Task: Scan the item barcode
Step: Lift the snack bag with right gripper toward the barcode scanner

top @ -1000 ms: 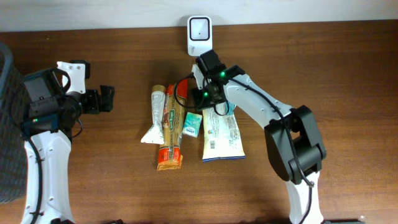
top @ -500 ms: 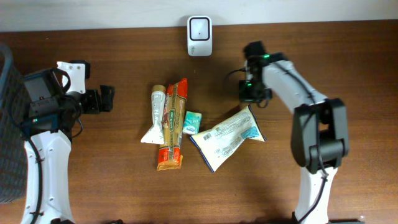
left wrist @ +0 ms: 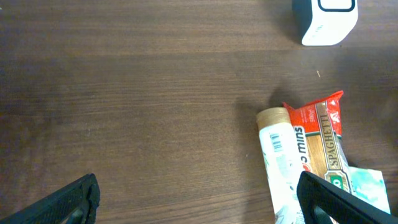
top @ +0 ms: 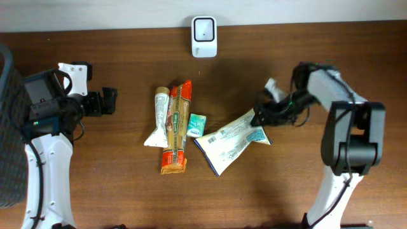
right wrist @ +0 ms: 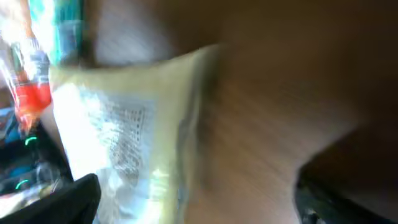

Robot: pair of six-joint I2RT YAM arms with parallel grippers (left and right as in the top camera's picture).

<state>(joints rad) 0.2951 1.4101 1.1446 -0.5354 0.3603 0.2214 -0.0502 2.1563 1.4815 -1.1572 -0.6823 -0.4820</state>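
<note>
**Right claw** (top: 259, 117): the jaws are spread wide with nothing between them. The right wrist view is blurred. It shows the two fingers at the lower corners of the frame and the pouch (top: 232, 141) ahead of them. From overhead, the claw tips stand at the pouch's upper right corner; contact cannot be determined.

**Pouch:** it lies flat and tilted on the tabletop (top: 114, 191), right of centre. It is well apart from the scanner (top: 204, 37), which stands at the far tabletop edge.

**Left claw** (top: 109, 100): the jaws are fully spread and empty. It sits at the left side and points toward the items.

**Other items:** the tube (top: 159, 117) and the spaghetti pack (top: 176, 127) lie side by side, touching. The teal packet (top: 197, 125) lies just beside the pack, between it and the pouch.

**Open room:**
- A band of bare wood separates the scanner from the item group.
- Bare wood lies between the left claw and the tube.
- The near strip of the tabletop below the items is bare wood.
- A dark basket (top: 7, 127) bounds the left edge beside the left arm.
</note>
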